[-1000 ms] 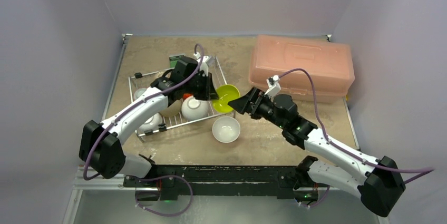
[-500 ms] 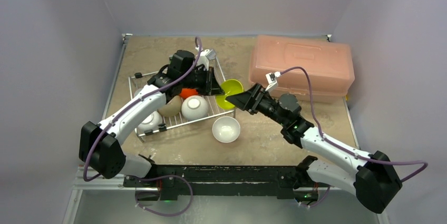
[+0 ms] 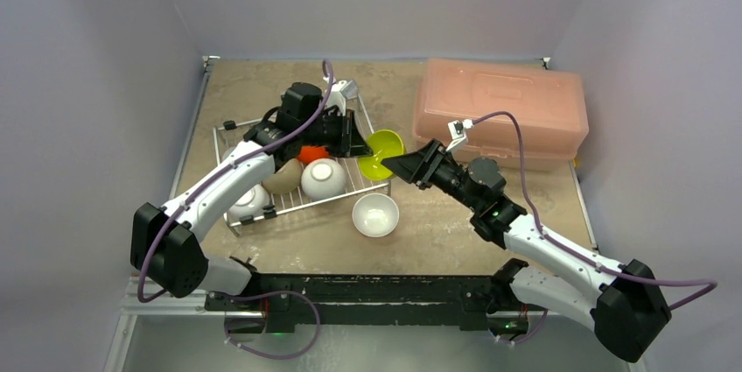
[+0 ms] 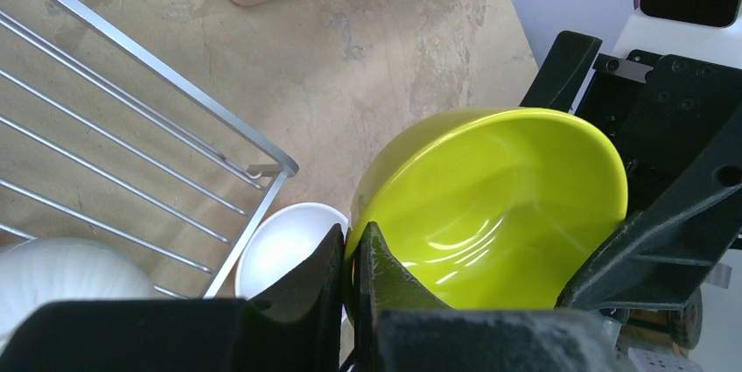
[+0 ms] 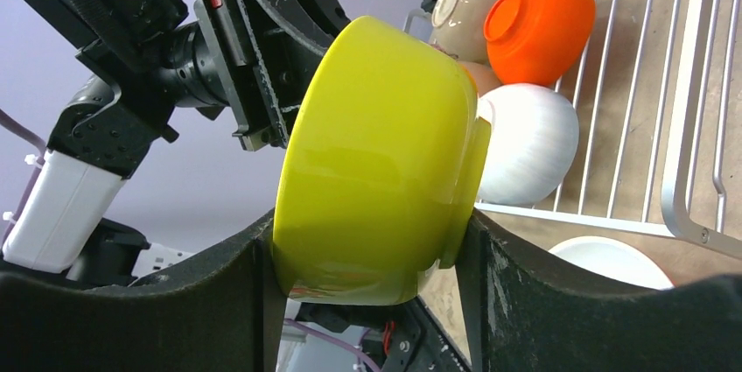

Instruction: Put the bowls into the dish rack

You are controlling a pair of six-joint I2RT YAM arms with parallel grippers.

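The lime-green bowl (image 3: 383, 151) hangs tilted in the air just past the right end of the dish rack (image 3: 226, 131). My left gripper (image 3: 357, 146) is shut on its rim (image 4: 354, 249). My right gripper (image 3: 394, 164) spans the bowl's outside (image 5: 376, 162), with both fingers against it (image 5: 367, 249). A white bowl (image 3: 375, 214) sits upright on the table below, outside the rack. In the rack lie an upturned white bowl (image 3: 324, 178), an orange bowl (image 3: 312, 154), a beige bowl (image 3: 284, 179) and a pale bowl (image 3: 248, 201) at the near left.
The pink translucent box (image 3: 499, 109) stands at the back right, close behind my right arm. The rack's near right corner (image 4: 271, 166) is just in front of the held bowl. Walls close in the table on the left, back and right.
The lime-green bowl rose a little higher in the air, both grippers moving with it. My right gripper shifted slightly up and right.
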